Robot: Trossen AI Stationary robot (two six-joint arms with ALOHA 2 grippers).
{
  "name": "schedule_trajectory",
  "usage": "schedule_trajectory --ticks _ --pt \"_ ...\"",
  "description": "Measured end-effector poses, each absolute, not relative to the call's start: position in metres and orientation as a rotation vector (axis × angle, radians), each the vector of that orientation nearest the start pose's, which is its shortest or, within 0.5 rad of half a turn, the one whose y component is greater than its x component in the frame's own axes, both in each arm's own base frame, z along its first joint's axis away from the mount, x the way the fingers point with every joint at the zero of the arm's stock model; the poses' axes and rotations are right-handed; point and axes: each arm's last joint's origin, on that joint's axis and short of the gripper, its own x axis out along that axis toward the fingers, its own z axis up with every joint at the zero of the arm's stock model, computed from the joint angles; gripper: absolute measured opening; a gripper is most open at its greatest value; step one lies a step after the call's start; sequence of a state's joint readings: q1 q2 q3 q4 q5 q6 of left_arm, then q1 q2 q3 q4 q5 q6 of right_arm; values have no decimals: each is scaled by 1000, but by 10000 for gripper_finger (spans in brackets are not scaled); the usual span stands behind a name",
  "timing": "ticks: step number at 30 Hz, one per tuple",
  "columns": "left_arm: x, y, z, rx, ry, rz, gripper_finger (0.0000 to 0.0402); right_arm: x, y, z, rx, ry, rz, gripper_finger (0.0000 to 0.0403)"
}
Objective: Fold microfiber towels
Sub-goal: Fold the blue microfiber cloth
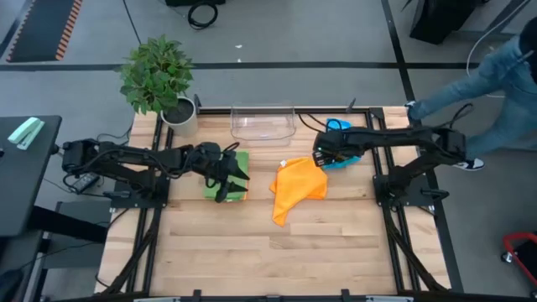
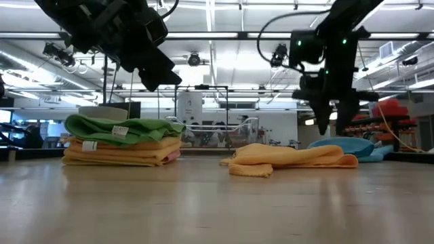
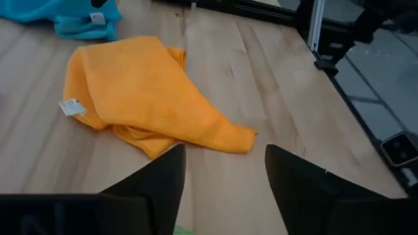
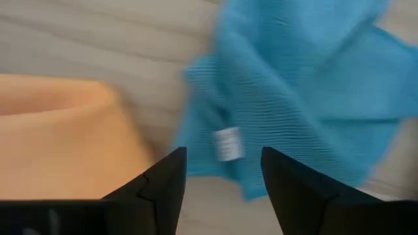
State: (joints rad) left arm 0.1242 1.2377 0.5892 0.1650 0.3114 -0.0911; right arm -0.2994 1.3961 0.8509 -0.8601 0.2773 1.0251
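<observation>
Soft, limp and light, the crumpled orange towel (image 1: 297, 190) mid-bench should be pinched at a corner, the blue towel (image 1: 342, 156) likewise; left claw (image 1: 225, 172) and right claw (image 1: 325, 156) both gape empty.

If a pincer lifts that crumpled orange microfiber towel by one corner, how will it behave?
The crumpled orange microfiber towel lies in soft slumped folds, so it will probably hang limp. It looks thin, likely light. Pushed across the wooden table, it may bunch rather than slide.
</observation>
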Motion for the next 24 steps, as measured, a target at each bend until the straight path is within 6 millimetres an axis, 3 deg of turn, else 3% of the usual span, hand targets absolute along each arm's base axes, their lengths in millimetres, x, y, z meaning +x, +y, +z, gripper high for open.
schedule_trajectory --ticks 5,16,24 --pt "249 22 209 -252 486 -147 232 222 -87 178 809 1116 -1167 189" --pt "248 22 208 -282 495 -140 223 226 -87 156 763 1251 -1204 160" --pt "248 22 208 -283 495 -140 224 221 -86 170 743 1200 -1182 12"
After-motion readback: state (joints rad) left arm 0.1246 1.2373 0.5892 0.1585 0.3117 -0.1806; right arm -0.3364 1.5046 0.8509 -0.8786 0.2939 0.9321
